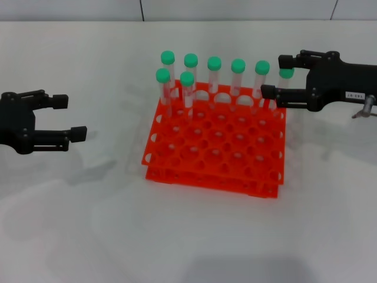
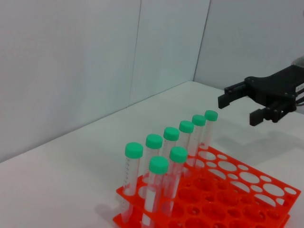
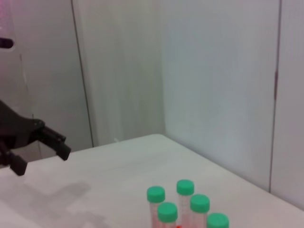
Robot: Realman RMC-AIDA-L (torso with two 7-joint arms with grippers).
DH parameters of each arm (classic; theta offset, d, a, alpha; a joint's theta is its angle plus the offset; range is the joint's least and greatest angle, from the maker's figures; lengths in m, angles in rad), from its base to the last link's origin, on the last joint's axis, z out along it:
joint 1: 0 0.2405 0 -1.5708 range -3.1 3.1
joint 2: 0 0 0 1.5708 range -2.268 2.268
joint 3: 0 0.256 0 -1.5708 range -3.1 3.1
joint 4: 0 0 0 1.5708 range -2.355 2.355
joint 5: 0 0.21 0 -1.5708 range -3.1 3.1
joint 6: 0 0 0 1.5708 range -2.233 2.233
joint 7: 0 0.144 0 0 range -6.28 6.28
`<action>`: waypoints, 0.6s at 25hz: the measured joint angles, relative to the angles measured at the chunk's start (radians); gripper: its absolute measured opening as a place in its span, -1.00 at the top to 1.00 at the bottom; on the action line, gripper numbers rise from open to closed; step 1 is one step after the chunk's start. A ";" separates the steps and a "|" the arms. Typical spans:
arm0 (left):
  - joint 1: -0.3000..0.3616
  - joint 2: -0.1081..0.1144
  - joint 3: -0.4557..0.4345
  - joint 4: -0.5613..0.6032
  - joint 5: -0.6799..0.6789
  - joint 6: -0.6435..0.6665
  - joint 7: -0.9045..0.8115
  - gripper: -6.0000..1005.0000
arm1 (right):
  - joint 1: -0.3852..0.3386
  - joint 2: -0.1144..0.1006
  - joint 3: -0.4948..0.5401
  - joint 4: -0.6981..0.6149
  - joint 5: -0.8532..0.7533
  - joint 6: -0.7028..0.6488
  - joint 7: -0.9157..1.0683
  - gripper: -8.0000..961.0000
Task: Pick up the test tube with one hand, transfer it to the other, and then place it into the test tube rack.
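The rack (image 1: 215, 144) sits mid-table (image 1: 188, 236), tubes upright in its two back rows — the tube (image 1: 286, 73) at the right corner. Left gripper (image 1: 65, 117) off to its left; right gripper (image 1: 277, 75) at that corner.

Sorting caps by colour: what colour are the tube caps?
Green caps, clearest in the left wrist view.

Test tube rack (image 1: 215, 144): orange, two-tier, round holes, centre frame. Test tube (image 1: 284, 79): clear, green-capped, upright at the rack's upper right corner, rightmost of the back row.
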State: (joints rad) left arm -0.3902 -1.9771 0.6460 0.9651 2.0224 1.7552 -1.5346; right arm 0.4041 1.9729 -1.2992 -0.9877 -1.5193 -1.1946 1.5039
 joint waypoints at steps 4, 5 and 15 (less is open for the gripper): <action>0.002 -0.004 0.000 0.000 0.000 -0.006 0.000 -0.74 | -0.018 0.001 0.007 -0.024 -0.017 -0.004 0.000 -0.60; 0.002 -0.005 0.000 0.000 -0.001 -0.006 0.000 -0.74 | -0.026 0.002 0.013 -0.032 -0.018 -0.005 0.000 -0.60; 0.006 -0.005 0.000 0.000 -0.013 -0.004 0.003 -0.74 | -0.049 0.009 0.049 -0.061 -0.036 -0.075 0.000 -0.60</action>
State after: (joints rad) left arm -0.3840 -1.9819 0.6458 0.9648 2.0097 1.7517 -1.5314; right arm 0.3547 1.9814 -1.2502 -1.0490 -1.5556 -1.2691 1.5041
